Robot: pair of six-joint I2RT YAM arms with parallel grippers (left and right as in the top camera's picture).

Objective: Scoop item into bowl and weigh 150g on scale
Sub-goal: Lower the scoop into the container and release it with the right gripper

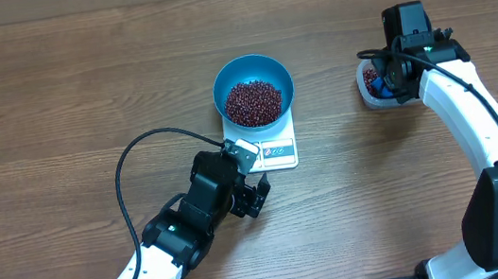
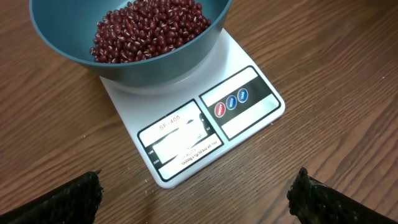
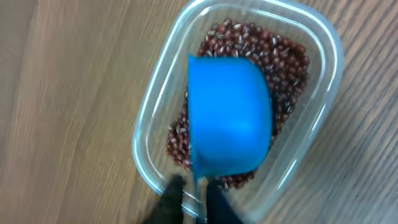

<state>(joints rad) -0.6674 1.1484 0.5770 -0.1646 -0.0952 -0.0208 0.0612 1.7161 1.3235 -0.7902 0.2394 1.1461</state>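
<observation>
From overhead: blue bowl [image 1: 252,67] sitting on the white scale [image 1: 277,152] near the middle of the wooden table [image 1: 52,87], a heap of dark red-brown beans [image 1: 253,103] inside it. Just near-left of the scale, the left gripper [image 1: 250,182], touching nothing. Far to the right, well apart from the bowl, a clear tub [image 1: 364,87] with the right gripper [image 1: 391,74] directly above it. From the left wrist: bowl wall overhanging the far part of the scale, display window [image 2: 180,140] and three round buttons [image 2: 231,102] along the near edge, display too washed out to read. Two dark fingers [image 2: 62,202] at the bottom corners, spread wide, nothing between them. From the right wrist – a blurred view: small blue scoop [image 3: 230,118] lying in the tub over more beans. Gripper fingers [image 3: 171,200] close together on either side of the scoop's thin handle – pinching it or just clear of it, cannot tell.
</observation>
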